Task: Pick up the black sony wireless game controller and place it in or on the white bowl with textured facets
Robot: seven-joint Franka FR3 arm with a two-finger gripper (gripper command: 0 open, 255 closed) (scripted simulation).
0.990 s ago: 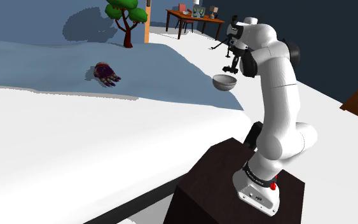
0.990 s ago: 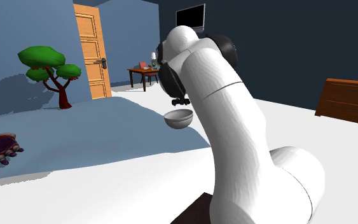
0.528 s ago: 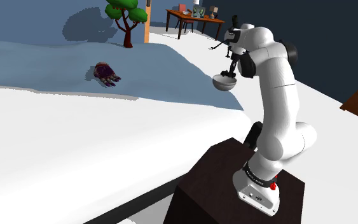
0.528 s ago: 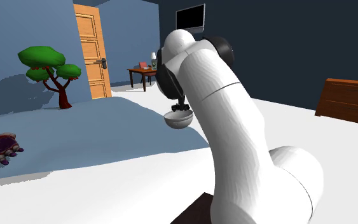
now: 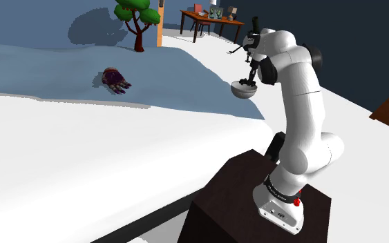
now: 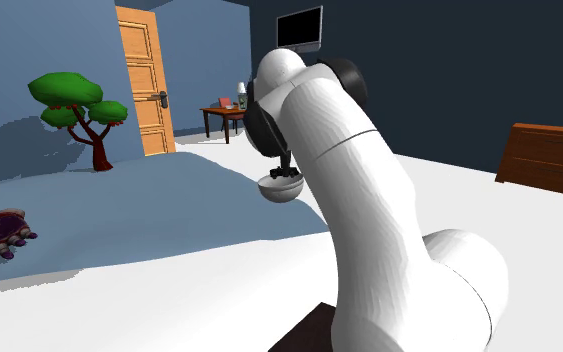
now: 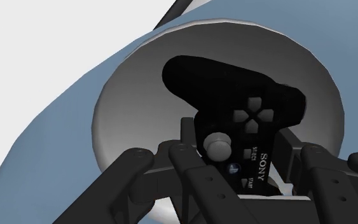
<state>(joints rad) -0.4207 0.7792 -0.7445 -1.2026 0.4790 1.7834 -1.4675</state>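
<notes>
The black Sony controller [image 7: 234,95] hangs inside the grey-white bowl [image 7: 114,108], its d-pad and thumbstick facing the wrist camera. My gripper [image 7: 238,137] is shut on the controller's lower body, one black finger at each side. In the shoulder view the gripper [image 5: 249,77] dips into the bowl [image 5: 244,90], which sits where the blue surface meets the white. The second exterior view shows the gripper [image 6: 287,172] reaching into the bowl [image 6: 281,190], half hidden by the arm.
A purple glove lies on the blue surface, far to the shoulder view's left of the bowl. A small tree [image 5: 134,17], a wooden door [image 6: 149,80] and a desk [image 5: 210,24] stand behind. The dark stand [image 5: 255,200] is close below.
The gripper has come down with the controller, from just above the bowl into it. The bowl and the glove have not moved.
</notes>
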